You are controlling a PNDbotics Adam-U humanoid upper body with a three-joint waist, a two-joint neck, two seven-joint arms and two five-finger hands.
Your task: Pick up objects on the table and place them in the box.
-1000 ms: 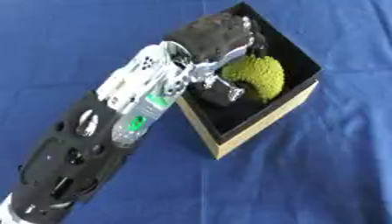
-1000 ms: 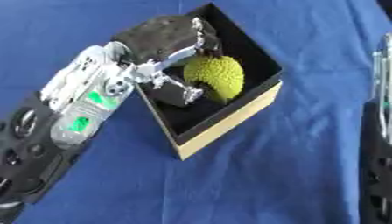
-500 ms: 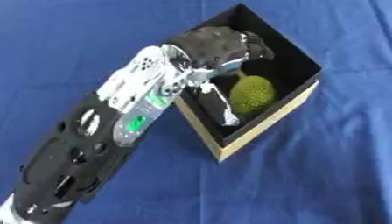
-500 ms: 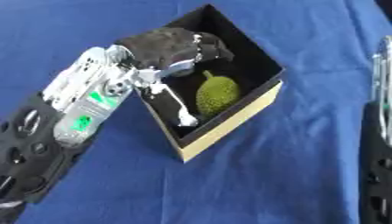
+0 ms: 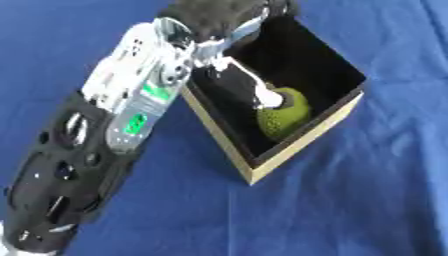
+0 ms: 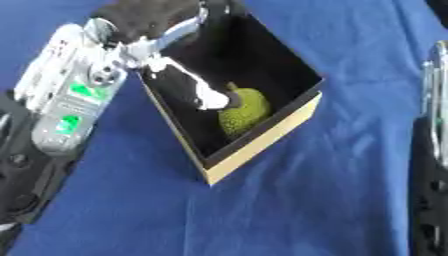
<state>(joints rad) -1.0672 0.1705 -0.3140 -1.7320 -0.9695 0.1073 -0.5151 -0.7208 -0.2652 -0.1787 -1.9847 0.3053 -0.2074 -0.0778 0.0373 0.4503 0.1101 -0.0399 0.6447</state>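
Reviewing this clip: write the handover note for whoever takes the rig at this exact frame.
Left hand: above the box's far corner, one finger reaching down inside; it holds nothing.
Right hand: only the arm shows, at the right edge of the right eye view; hand not in view.
Green bumpy fruit: lies inside the box, near its front wall, by the fingertip.
Box sits on the blue cloth.
Done: the fruit is in the box.
Left: no other object shows on the cloth in these views; lift the left hand clear and check beyond the frame.
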